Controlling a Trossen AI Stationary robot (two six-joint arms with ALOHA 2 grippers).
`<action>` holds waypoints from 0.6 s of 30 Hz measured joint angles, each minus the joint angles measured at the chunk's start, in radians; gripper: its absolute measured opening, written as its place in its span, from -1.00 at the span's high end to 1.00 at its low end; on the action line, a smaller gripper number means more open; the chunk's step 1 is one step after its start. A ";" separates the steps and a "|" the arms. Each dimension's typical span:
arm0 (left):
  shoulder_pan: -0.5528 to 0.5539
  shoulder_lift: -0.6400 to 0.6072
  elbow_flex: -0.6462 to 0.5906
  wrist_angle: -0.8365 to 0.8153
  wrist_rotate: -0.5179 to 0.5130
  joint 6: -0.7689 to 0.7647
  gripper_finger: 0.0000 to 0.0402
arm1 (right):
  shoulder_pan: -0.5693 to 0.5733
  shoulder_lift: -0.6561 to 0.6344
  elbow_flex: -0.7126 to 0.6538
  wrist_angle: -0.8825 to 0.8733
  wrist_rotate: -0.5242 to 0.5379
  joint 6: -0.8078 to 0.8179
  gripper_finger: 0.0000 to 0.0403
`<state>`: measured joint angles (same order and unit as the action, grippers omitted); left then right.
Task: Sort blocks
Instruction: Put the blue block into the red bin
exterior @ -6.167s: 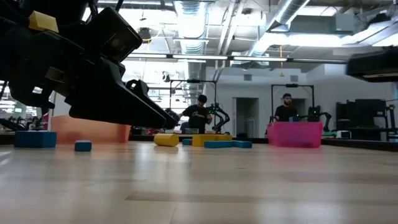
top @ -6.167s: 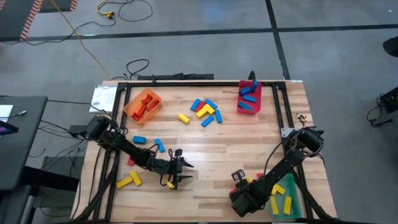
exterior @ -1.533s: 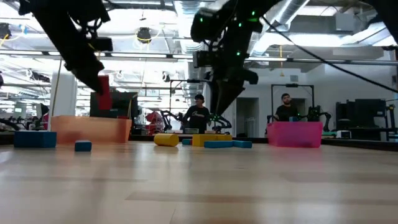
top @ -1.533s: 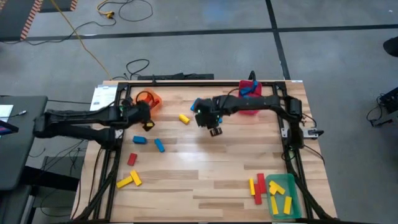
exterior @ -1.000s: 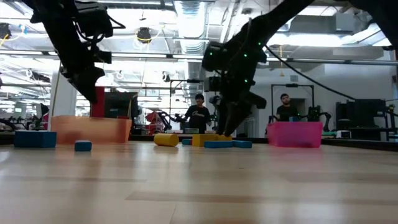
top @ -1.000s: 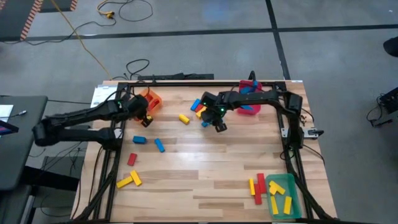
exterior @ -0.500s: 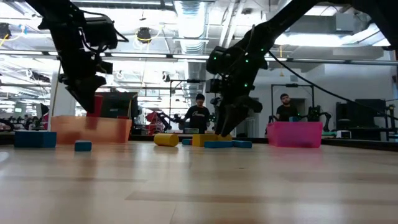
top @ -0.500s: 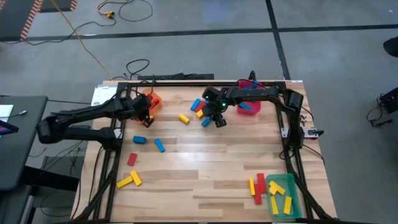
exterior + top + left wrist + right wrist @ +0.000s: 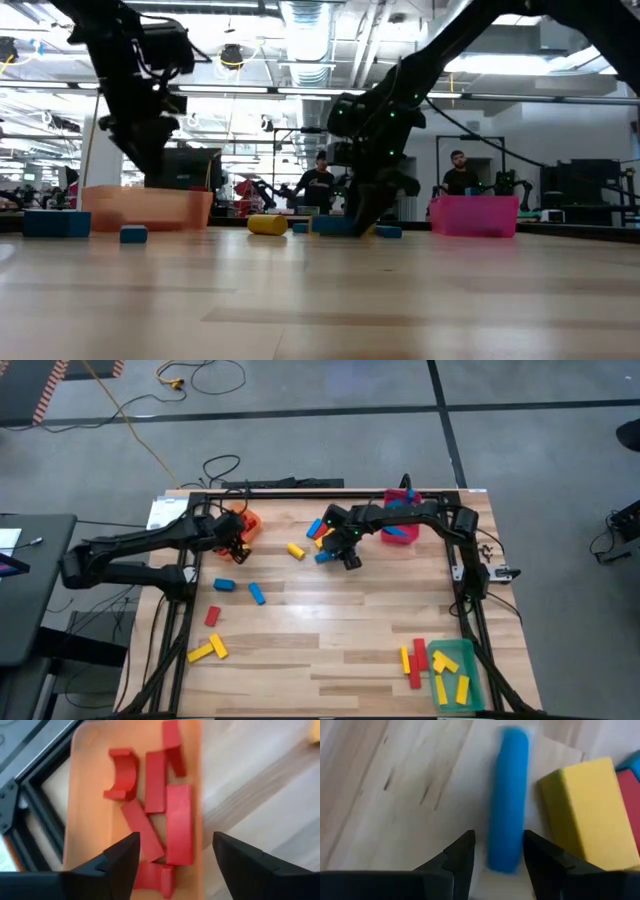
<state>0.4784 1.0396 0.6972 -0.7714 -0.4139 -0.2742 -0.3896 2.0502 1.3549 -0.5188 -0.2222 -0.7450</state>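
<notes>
Hovering over the orange bin [image 9: 75, 820], the left tool [image 9: 172, 855] stands with its fingers spread and nothing between them; below it the red blocks [image 9: 165, 815] lie loose in the bin, which suits a drop point for red, since only red pieces show inside; in the high view that tool [image 9: 232, 540] sits at the bin's [image 9: 246, 519] near edge at the back left of the worktop [image 9: 330, 630].

The right tool [image 9: 497, 852] is down at the middle pile, its fingers part open and set either side of a blue block [image 9: 507, 805], apart from it or barely touching, I cannot tell which; the block runs lengthwise between the fingers, so a closing pinch would take it across its narrow width; a yellow block [image 9: 580, 815] lies just beside it and could get nudged; seen from above, this tool [image 9: 347, 556] reaches in from the right over the pile [image 9: 322, 538].

The pink bin [image 9: 399, 528] at the back right holds blue pieces, so I judge that the likely home for this one; the green bin [image 9: 462, 655] at the front right corner holds yellow, with red and yellow blocks [image 9: 412, 660] just beside it; more blocks lie scattered front left [image 9: 208, 650], so sorting is far from done.
</notes>
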 joint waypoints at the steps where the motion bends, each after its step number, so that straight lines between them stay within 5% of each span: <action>1: -0.010 -0.007 0.006 0.000 0.002 0.000 -0.26 | 0.002 -0.001 0.001 0.002 0.008 0.002 0.10; 18: -0.241 -0.041 0.094 0.120 0.007 -0.009 -0.28 | 0.049 -0.011 0.000 -0.013 0.018 0.030 0.52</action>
<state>0.2377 0.9981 0.7910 -0.6510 -0.4071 -0.2835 -0.3407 2.0392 1.3548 -0.5316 -0.2039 -0.7146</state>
